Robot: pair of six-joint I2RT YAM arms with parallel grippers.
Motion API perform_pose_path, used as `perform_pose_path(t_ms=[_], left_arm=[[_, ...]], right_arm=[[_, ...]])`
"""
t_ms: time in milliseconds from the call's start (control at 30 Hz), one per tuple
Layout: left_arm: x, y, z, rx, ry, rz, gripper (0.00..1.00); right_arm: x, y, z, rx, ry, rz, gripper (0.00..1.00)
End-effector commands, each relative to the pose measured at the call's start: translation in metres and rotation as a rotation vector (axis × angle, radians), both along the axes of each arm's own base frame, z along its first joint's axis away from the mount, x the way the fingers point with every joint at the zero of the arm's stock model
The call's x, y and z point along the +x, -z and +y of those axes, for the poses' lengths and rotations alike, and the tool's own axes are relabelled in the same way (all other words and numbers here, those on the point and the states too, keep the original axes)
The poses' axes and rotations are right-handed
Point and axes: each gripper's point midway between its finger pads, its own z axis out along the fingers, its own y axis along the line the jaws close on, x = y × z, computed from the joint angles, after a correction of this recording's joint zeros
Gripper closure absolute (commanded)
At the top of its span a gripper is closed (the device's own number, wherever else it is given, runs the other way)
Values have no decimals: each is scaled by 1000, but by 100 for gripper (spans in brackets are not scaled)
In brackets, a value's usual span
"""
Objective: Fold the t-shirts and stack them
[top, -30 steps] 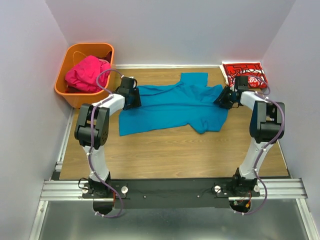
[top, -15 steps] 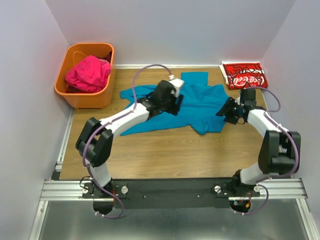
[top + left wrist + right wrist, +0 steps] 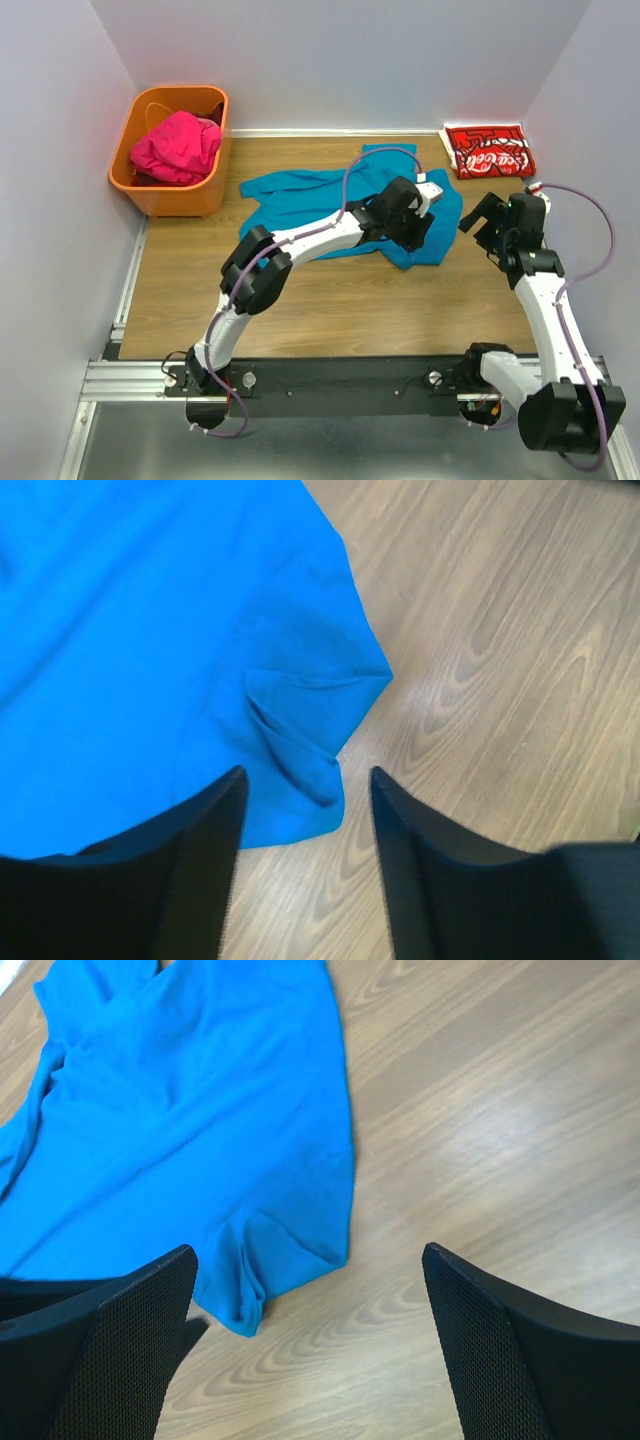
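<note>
The teal-blue t-shirt (image 3: 310, 195) lies rumpled in the middle of the table, and its folded corner shows in the left wrist view (image 3: 300, 750) and the right wrist view (image 3: 250, 1260). My left gripper (image 3: 420, 232) reaches across it to its right edge, open and empty, with the corner between its fingers (image 3: 305, 815). My right gripper (image 3: 478, 222) is open wide and empty (image 3: 310, 1305), just right of the shirt over bare wood. The red Coca-Cola t-shirt (image 3: 490, 150) lies folded at the back right. The magenta-pink t-shirt (image 3: 175, 145) is bunched in the basket.
The orange plastic basket (image 3: 205, 100) stands at the back left corner. White walls close in the table on the left, back and right. Bare wood (image 3: 350, 300) lies between the teal shirt and the arm bases.
My left arm has swung from the shirt's left edge across to its right side. My right arm has drawn back to the right and nearer.
</note>
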Motion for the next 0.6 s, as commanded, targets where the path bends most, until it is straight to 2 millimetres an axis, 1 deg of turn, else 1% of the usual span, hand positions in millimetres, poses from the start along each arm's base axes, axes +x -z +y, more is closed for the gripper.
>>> perform_pose_path(t_ms=[0,33,133,167,200,267,300,333,400,467,500,567], left_arm=[[-10,13,-9,15,11,106,44],[-11,16,-9,17,5,119,45],[-13,27,-10,28,-13,152,47],[-13,29,-11,29,-16,159,48],[-12,35,-11,36,-24,170,49],[-11,40,-14,36,-29,177,51],[-11,48,-15,45,-35,190,51],[-10,47,-18,43,-36,190,51],[-8,58,-19,56,-48,203,51],[-5,61,-20,60,-67,210,51],[-2,69,-18,79,-88,211,51],[4,71,-17,89,-130,203,49]], right_arm=[[-23,3,-16,-58,79,60,0],[-26,-2,-16,-62,81,45,0],[-35,-5,-17,-67,85,46,0],[-36,-5,-15,-64,82,48,0],[-38,-4,-14,-59,77,57,0],[-40,-2,-11,-43,66,64,0],[-40,-2,-7,-29,54,64,0],[-40,0,-5,-18,51,66,0],[-42,2,-3,-6,45,68,0],[-42,3,0,3,33,68,0],[-42,2,0,5,33,65,0],[-42,2,2,11,27,64,0]])
